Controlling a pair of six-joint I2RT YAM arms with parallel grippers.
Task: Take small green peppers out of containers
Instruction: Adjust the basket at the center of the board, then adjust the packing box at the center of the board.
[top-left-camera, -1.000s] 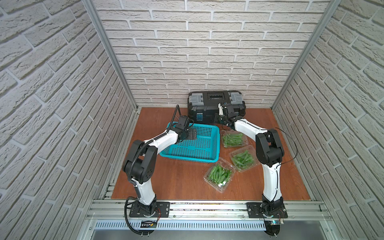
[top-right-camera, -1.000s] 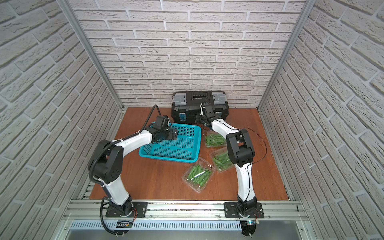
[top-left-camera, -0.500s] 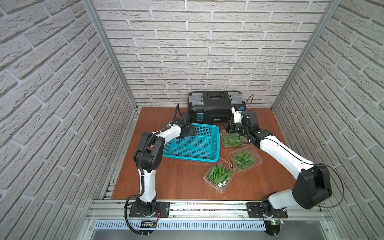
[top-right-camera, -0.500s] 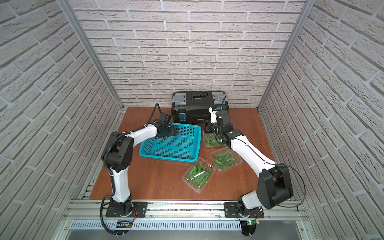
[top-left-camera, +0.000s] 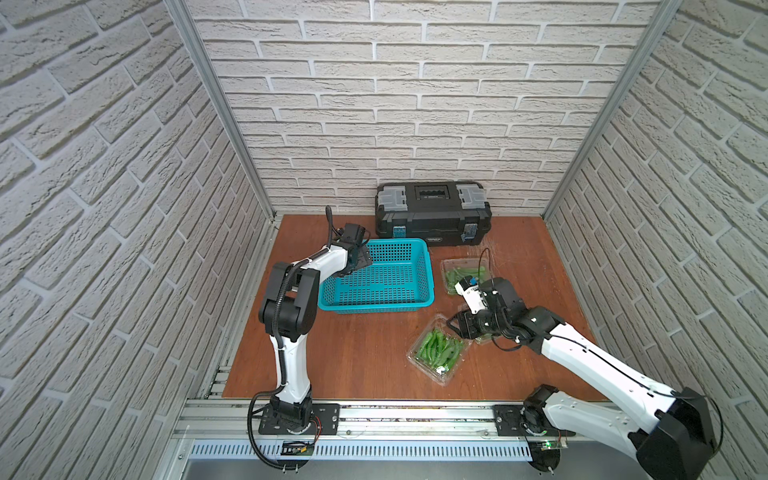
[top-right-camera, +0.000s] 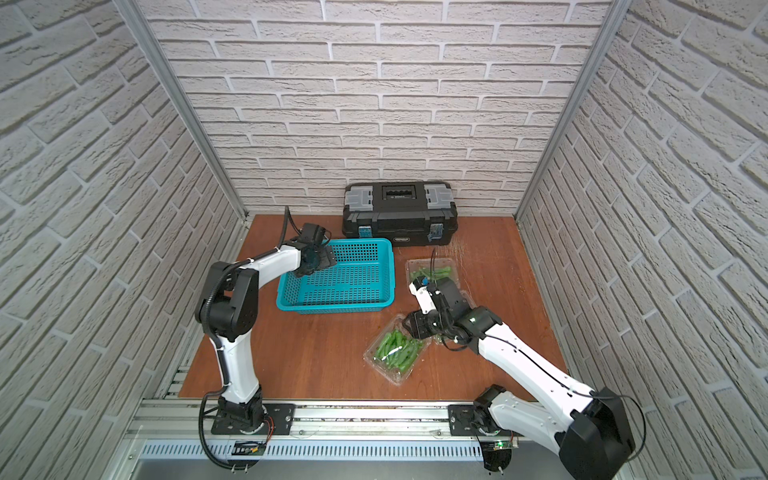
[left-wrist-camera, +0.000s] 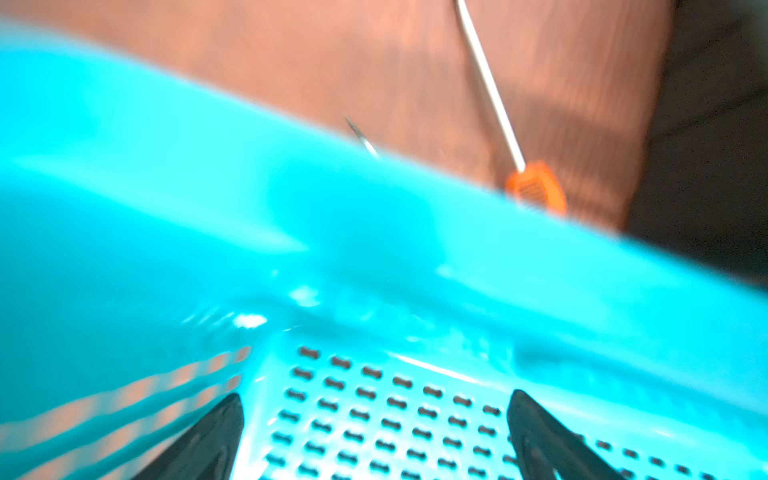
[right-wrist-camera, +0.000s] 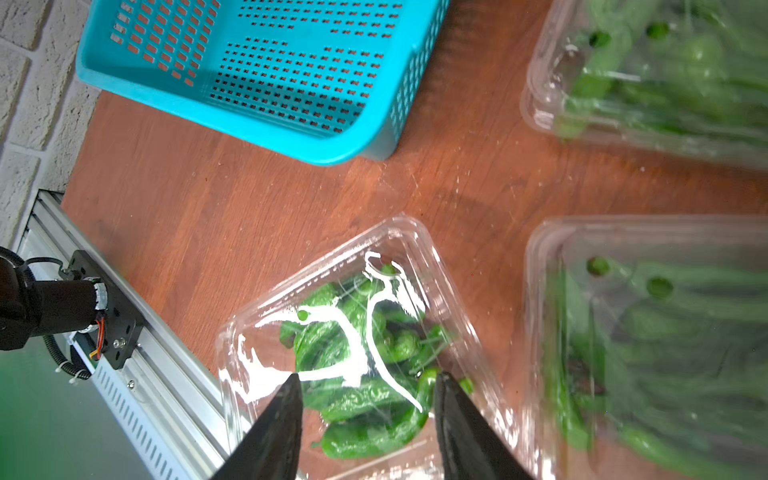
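Three clear containers of small green peppers lie right of the basket. In both top views the front container and the back one show; my right arm covers most of the middle one. My right gripper hovers open over the front container, whose lid looks shut over the peppers. The right wrist view also holds the middle container and the back container. My left gripper is wide open and empty at the basket's back left corner.
An empty teal perforated basket sits mid-table. A black toolbox stands against the back wall. An orange-handled screwdriver lies on the wood beyond the basket rim. The metal rail runs along the front edge.
My right arm swung from the toolbox at the back forward to the front container, and its jaws widened. The left arm shifted its elbow; its gripper moved left to the basket's back left corner.
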